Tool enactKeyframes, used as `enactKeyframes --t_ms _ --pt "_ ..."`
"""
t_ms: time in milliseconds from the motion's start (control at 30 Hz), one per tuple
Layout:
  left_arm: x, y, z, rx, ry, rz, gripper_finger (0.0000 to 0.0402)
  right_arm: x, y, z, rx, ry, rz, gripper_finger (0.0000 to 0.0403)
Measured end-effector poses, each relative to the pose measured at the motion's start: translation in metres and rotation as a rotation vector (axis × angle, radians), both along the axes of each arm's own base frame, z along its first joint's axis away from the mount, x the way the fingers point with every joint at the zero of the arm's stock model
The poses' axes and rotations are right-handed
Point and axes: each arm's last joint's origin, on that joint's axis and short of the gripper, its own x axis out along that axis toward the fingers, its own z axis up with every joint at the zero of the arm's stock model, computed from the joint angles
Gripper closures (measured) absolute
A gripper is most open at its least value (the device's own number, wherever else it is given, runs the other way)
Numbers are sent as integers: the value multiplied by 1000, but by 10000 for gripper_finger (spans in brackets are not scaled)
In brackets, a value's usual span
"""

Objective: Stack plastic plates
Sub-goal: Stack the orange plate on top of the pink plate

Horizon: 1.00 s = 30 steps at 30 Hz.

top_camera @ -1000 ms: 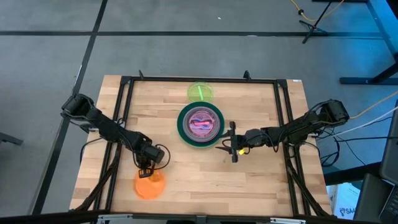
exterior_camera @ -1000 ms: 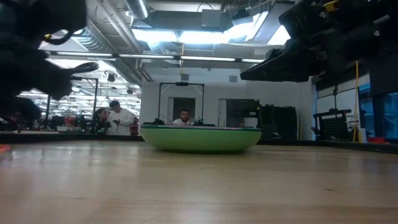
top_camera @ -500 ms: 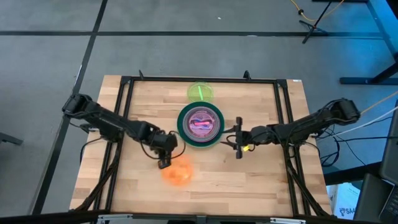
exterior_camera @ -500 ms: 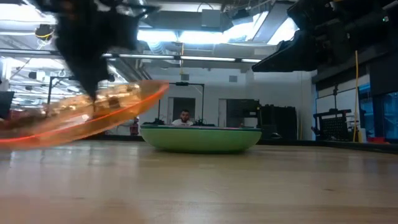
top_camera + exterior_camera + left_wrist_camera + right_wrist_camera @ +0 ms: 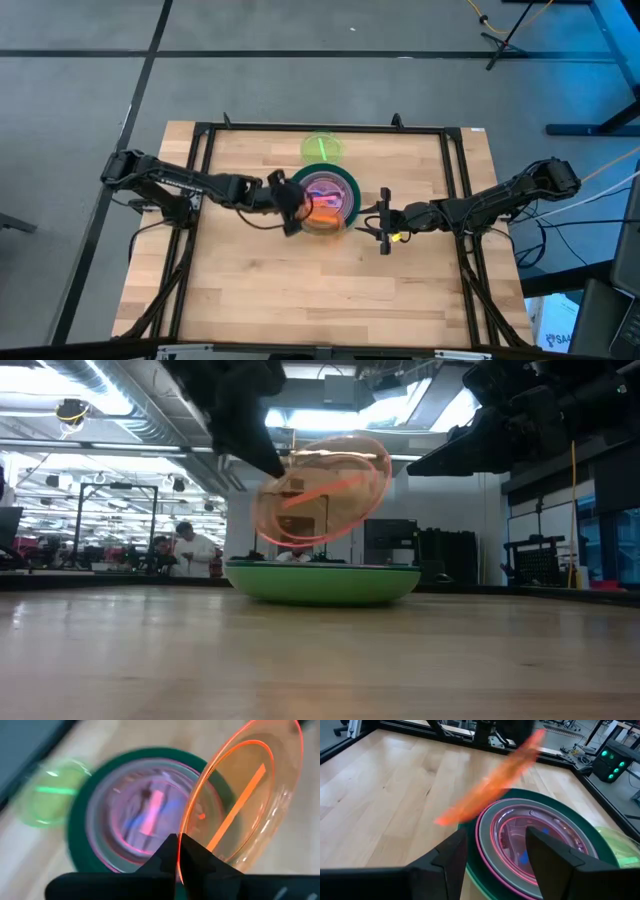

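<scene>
A stack of plates (image 5: 322,186) sits mid-table: a dark green plate at the bottom, with grey and magenta rims (image 5: 485,851) inside it and blue showing at the centre. My left gripper (image 5: 291,205) is at the stack's left edge, shut on a translucent orange plate (image 5: 324,213). That plate hangs tilted above the stack (image 5: 320,582) in the low view (image 5: 322,490). My right gripper (image 5: 378,223) is open and waits just right of the stack, touching nothing. A lime plate (image 5: 322,148) lies flat on the table beyond the stack. My left gripper (image 5: 178,844) pinches the orange plate by its rim (image 5: 189,826), one finger on each face. The fingers come from the table's left, slanting down. The plate is lifted clear and steeply tilted, its free side (image 5: 280,765) over the stack.
A black frame rail (image 5: 205,180) runs along the table's left, far and right sides. Bare wood (image 5: 330,290) lies near of the stack. In the low view, people (image 5: 185,548) show in the room far behind the table.
My left gripper has carried the orange plate from the table's near-left part up and toward the stack. The plate went from lying low near the table to hanging clear and steeply tilted above the stack. My right gripper has drawn slightly toward the table's right edge.
</scene>
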Motion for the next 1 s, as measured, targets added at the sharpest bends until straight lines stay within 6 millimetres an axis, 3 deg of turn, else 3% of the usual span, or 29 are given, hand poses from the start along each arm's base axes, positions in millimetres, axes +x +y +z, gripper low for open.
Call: enactKeyframes --t_ms 233,467,1000 --pt "4 32 5 48 -46 72 395 0 0 0 21 1 2 210" --pt "6 55 -7 43 -17 117 395 0 0 -1 20 4 2 210" --pt "5 63 -20 -22 33 92 394 0 0 -1 18 11 2 210"
